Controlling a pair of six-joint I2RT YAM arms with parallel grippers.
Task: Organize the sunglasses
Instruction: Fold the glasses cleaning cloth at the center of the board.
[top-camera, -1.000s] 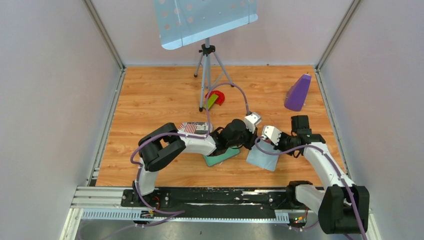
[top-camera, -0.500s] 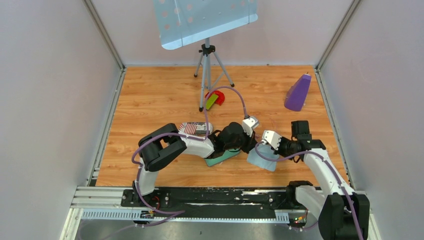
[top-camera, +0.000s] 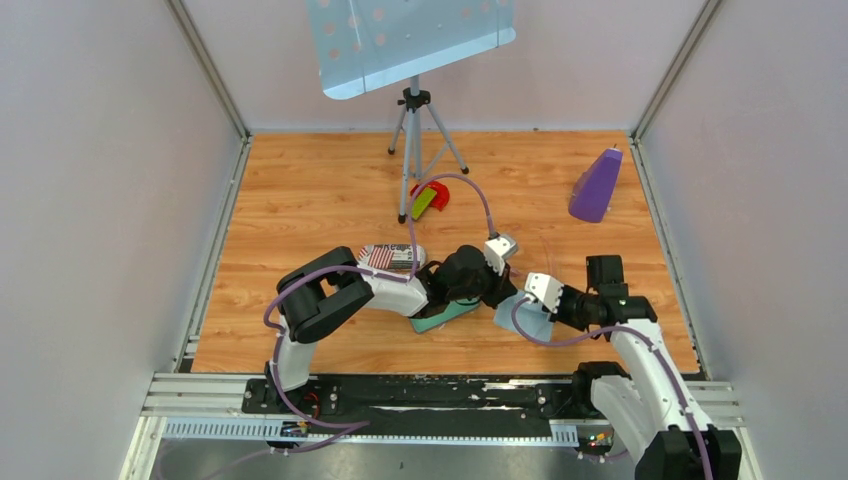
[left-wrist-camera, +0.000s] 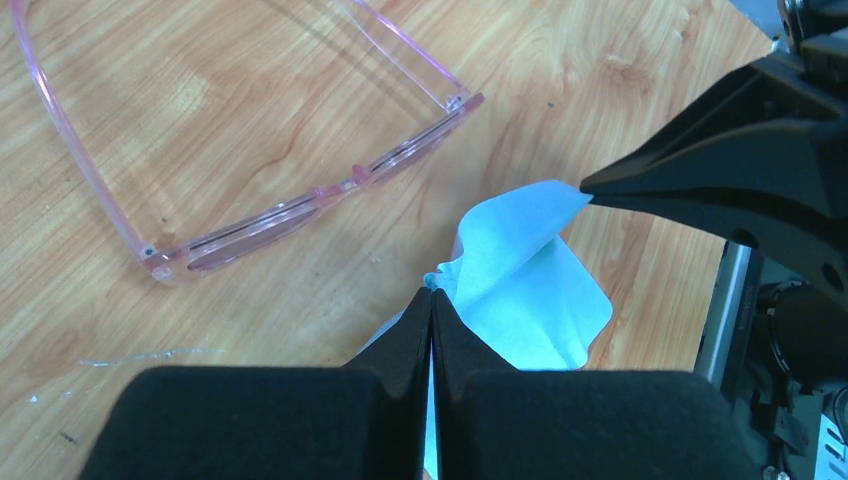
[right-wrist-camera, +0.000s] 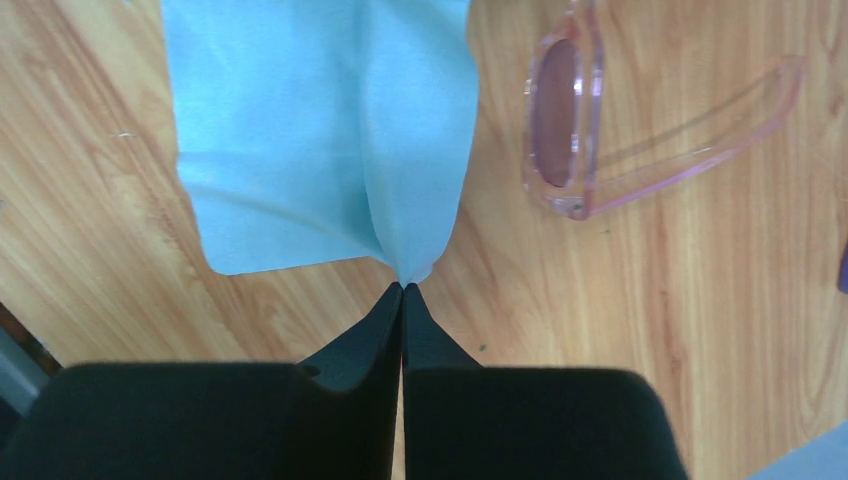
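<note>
The sunglasses (left-wrist-camera: 262, 220), thin and pale pink with arms spread, lie on the wooden floor beyond the left fingers; the right wrist view shows them (right-wrist-camera: 563, 120) to the right of the cloth. A light blue cloth (left-wrist-camera: 525, 285) is lifted and creased between both grippers. My left gripper (left-wrist-camera: 431, 293) is shut on one edge of it. My right gripper (right-wrist-camera: 403, 288) is shut on a corner of the cloth (right-wrist-camera: 320, 130). In the top view the cloth (top-camera: 512, 312) shows between the two wrists, near the front of the floor, right of the middle.
A teal flat case (top-camera: 445, 315) lies under the left arm, with a flag-patterned case (top-camera: 388, 257) behind it. A purple metronome (top-camera: 596, 185) stands at the back right. A tripod stand (top-camera: 415, 120) and a red-green piece (top-camera: 430, 197) are at the back middle.
The right arm has drawn back toward the near edge, and the cloth has bunched up smaller between the grippers. The left wrist shifted slightly nearer.
</note>
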